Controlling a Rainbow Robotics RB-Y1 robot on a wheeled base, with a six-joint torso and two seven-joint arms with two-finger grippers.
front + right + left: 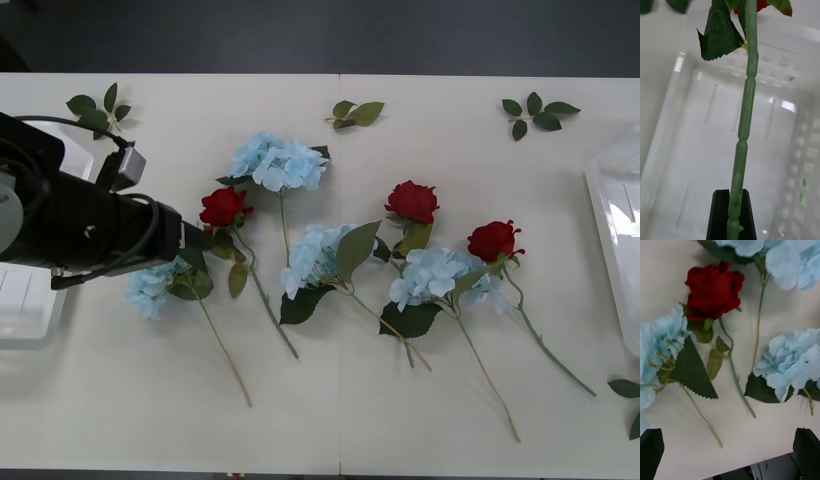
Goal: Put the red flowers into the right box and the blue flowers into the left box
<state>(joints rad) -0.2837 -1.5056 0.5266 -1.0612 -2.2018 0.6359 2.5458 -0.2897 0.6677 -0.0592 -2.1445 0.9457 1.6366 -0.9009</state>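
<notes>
Meanwhile, a rose stem (742, 138) is being pinched by the right gripper (733, 213) over the right box (696, 150); the left gripper (730, 450) is being held spread above a rose (713, 290) between hydrangeas (793, 363).

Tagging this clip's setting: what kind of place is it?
Probably an indoor lab or test bench, not a florist's: a plain white table laid with artificial red flowers and blue flowers, and a white plastic sorting tray at its edge.
</notes>
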